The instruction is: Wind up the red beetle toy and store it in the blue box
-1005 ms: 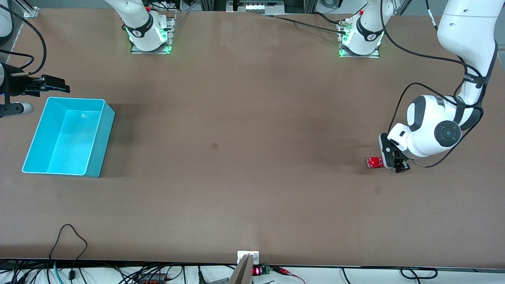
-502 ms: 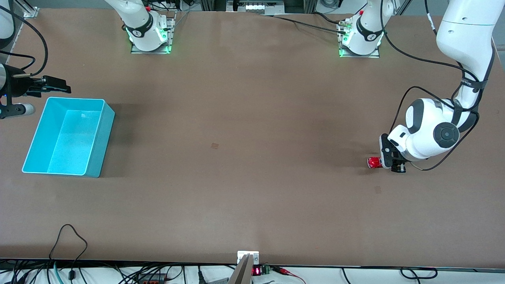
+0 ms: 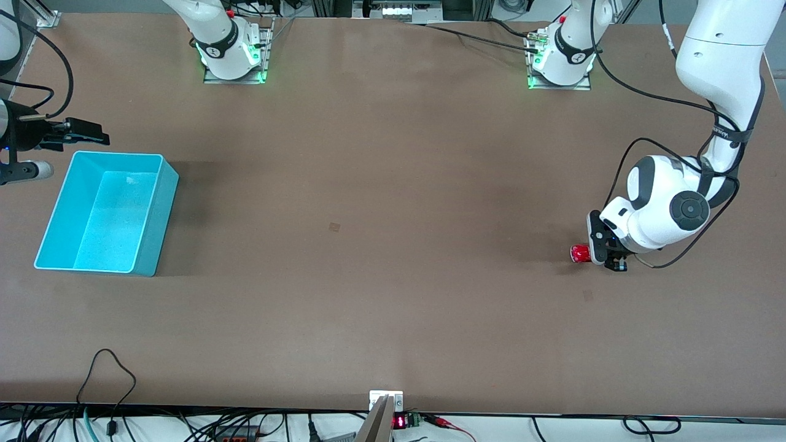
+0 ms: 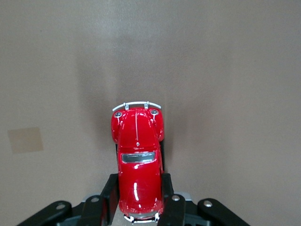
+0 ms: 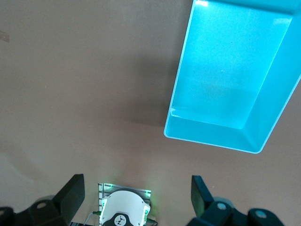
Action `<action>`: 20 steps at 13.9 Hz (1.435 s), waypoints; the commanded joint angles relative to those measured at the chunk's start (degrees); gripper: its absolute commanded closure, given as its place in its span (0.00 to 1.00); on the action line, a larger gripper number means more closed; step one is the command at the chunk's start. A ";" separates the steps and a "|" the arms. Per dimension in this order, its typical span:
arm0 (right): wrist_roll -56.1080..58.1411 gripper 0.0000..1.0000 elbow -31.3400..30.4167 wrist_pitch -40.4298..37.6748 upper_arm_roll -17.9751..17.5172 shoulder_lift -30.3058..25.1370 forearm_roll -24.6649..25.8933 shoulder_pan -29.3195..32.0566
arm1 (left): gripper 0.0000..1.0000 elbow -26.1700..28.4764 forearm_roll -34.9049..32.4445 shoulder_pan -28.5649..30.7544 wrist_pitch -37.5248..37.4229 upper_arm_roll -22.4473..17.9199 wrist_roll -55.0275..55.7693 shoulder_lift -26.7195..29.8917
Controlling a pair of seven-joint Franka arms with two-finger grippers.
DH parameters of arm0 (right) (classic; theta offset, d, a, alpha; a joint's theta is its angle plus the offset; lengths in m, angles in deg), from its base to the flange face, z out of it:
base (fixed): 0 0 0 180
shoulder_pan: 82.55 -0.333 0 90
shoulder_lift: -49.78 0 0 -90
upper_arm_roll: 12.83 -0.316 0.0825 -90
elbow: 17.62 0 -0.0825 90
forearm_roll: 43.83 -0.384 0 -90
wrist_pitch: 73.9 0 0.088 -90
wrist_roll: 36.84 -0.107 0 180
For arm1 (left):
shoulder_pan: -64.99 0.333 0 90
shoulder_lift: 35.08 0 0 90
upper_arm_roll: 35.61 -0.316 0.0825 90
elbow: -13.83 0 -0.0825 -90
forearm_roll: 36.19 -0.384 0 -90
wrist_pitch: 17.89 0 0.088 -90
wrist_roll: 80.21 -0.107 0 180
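1. Reaching down from its base at the top of the front view, the left arm bends sharply at the elbow near its own end of the table [image 3: 393, 319], with the wrist folded low and the left tool [image 3: 605, 253] at table level.
2. The left tool's fingers [image 4: 109, 195] are closed in against the sides of the red beetle toy [image 3: 579, 253], gripping its rear half, as the left wrist view shows; the toy's rounded nose and silver bumper stick out past the fingertips.
3. The red beetle toy sits low at the table, toward the left arm's end; whether its wheels touch the surface cannot be told.
4. The right arm waits at the right arm's end, its right tool [image 3: 83, 131] spread wide and holding nothing, up in the air just beside the blue box [image 3: 161, 184].
5. The blue box stands on the table, well apart from the toy.
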 commanded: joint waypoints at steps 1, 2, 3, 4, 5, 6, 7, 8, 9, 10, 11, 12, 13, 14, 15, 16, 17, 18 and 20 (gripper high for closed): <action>1.02 0.00 0.83 -0.86 -0.18 0.26 -0.26 0.52 | 0.84 -0.31 -1.00 0.18 0.59 0.27 -2.39 -0.97; 1.02 0.00 0.83 -0.86 -0.27 0.26 -0.26 0.51 | 0.84 -0.40 -1.00 0.53 0.68 0.27 -4.92 -0.97; 1.02 0.00 0.83 -0.95 -0.18 0.26 -0.26 0.51 | 0.84 -0.40 -1.00 0.80 0.68 0.27 -6.86 -0.97; 1.02 0.00 0.83 -0.95 -0.27 0.26 -0.26 0.51 | 0.84 -0.57 -0.91 0.97 0.68 0.18 -7.40 -1.14; 1.02 0.00 0.83 -0.95 -0.18 0.26 -0.26 0.60 | 0.84 -1.01 -0.91 1.84 0.68 0.18 -7.50 -1.75; 1.02 0.00 0.83 -0.95 -0.27 0.26 -0.26 0.60 | 0.84 -1.27 -1.00 3.68 0.68 0.18 -7.67 -2.28; 1.02 0.00 0.83 -0.95 -0.27 0.26 -0.26 0.60 | 0.84 -1.28 -1.09 4.48 0.77 0.18 -8.28 -2.55; 1.02 0.00 0.83 -0.95 -0.27 0.26 -0.26 0.60 | 0.83 -1.62 -1.09 5.10 0.77 -0.17 -9.85 -2.81; 1.02 0.00 0.83 -0.95 -0.18 0.26 -0.26 0.60 | 0.83 -1.97 -1.09 6.67 0.77 -0.09 -12.05 -3.07; 0.94 0.00 0.83 -0.95 -0.27 0.26 -0.26 0.52 | 0.83 -2.07 -1.09 7.82 0.77 -0.08 -13.63 -3.16; 0.93 0.00 0.83 -0.95 -0.18 0.26 -0.26 0.51 | 0.83 -2.07 -1.09 8.61 0.77 -0.17 -14.43 -3.25; 0.93 0.00 0.83 -0.95 -0.27 0.26 -0.26 0.51 | 0.83 -2.07 -1.09 9.66 0.85 -0.17 -14.70 -3.25; 0.93 0.00 0.83 -1.04 -0.27 0.26 -0.26 0.51 | 0.83 -2.07 -1.09 10.02 0.85 -0.17 -14.70 -3.25; 0.93 0.00 0.83 -1.04 -0.27 0.26 -0.26 0.51 | 0.83 -2.07 -1.09 10.20 0.85 -0.17 -14.70 -3.25; 0.93 0.00 0.83 -1.12 -0.27 0.26 -0.26 0.51 | 0.76 -2.07 -1.09 10.29 0.85 -0.09 -14.62 -3.25; 0.93 0.00 0.83 -1.12 -0.27 0.26 -0.26 0.51 | 0.67 -2.15 -1.00 10.29 0.85 -0.08 -14.62 -3.25; 0.93 0.00 0.83 -1.12 -0.27 0.26 -0.26 0.43 | 0.45 -2.33 -1.00 10.46 0.85 -0.08 -14.62 -3.08; 0.93 0.00 0.74 -1.12 -0.18 0.26 -0.26 0.51 | 0.00 -3.37 -0.91 10.81 0.51 0.09 -14.70 -2.73; 1.02 0.00 0.74 -1.04 -0.27 0.26 -0.26 0.51 | 0.00 -4.17 -0.91 10.82 -1.42 0.35 -14.62 -0.20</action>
